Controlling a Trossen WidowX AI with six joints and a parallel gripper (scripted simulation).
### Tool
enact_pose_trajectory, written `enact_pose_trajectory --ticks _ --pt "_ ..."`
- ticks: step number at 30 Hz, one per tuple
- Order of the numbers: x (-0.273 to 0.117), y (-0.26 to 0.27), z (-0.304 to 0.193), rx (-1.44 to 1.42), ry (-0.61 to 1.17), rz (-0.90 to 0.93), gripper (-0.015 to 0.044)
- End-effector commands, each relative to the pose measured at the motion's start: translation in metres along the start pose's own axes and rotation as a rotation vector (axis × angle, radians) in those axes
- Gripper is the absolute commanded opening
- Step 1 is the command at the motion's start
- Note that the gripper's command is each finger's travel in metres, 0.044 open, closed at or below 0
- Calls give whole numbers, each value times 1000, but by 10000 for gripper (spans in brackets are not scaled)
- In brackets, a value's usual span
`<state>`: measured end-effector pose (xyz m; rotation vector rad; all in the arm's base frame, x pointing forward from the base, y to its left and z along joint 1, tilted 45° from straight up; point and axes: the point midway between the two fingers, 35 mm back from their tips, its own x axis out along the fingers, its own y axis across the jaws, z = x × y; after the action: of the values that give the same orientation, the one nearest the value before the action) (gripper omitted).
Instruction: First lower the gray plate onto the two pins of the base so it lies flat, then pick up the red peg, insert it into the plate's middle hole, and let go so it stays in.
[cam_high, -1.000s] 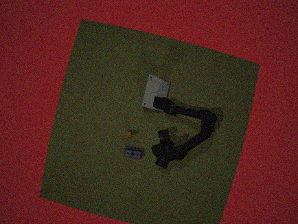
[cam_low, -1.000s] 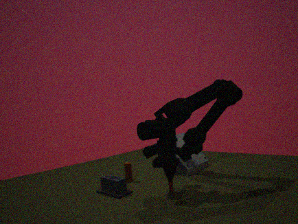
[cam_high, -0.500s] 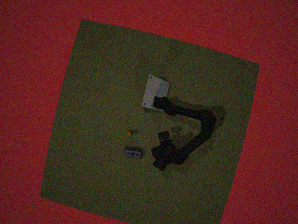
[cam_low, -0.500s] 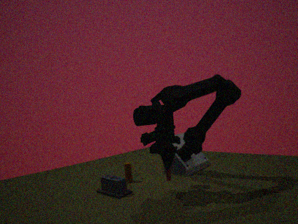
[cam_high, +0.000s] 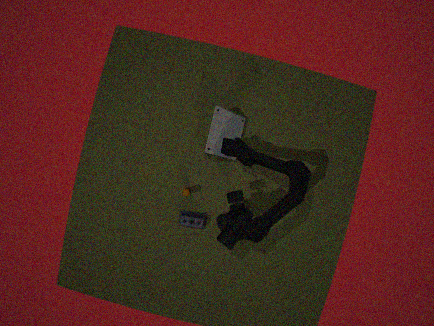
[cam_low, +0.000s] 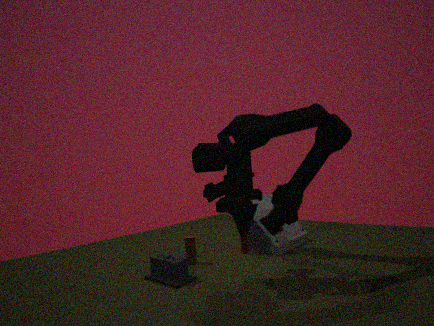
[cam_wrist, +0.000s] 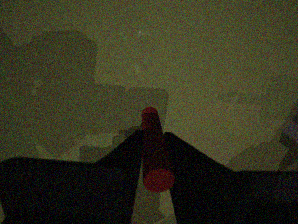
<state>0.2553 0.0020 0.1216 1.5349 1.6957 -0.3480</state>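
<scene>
The red peg (cam_low: 244, 245) (cam_wrist: 159, 179) stands roughly upright between the fingertips of my gripper (cam_low: 244, 236) (cam_wrist: 152, 137), which is shut on it. In the exterior view its lower part shows below the fingers; it appears lifted, but the exact gap is unclear. In the top view the arm hides the peg and fingertips. The gray plate (cam_high: 188, 216) appears to lie flat on top of the base (cam_low: 170, 274), with a row of three dark spots on its upper face. The middle hole looks unfilled. My gripper is to the right of the base in the top and exterior views.
An orange cylinder (cam_high: 186, 191) (cam_low: 190, 250) stands upright close to the base, behind it in the exterior view. The arm's pale mounting plate (cam_high: 225, 127) (cam_low: 292, 236) is farther back. The image is dark and grainy, and shadows fall around the gripper.
</scene>
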Motion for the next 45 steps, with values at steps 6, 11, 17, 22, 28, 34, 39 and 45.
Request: enact_pose_trajectory --ticks 6,11,17,22,28,34,39,45 --pt "-5 10 25 -8 -13 3 0" --pt "-7 14 41 -5 -17 5 0" --pt "-9 15 59 -11 -24 2 0" --pt "-10 16 74 -16 -28 -1 0" --pt "-11 18 92 -23 -28 -2 0" --pt "-11 19 111 -27 -26 -2 0" --pt "-11 20 126 -26 -24 -1 0" --pt "-10 20 145 -25 -21 0 0"
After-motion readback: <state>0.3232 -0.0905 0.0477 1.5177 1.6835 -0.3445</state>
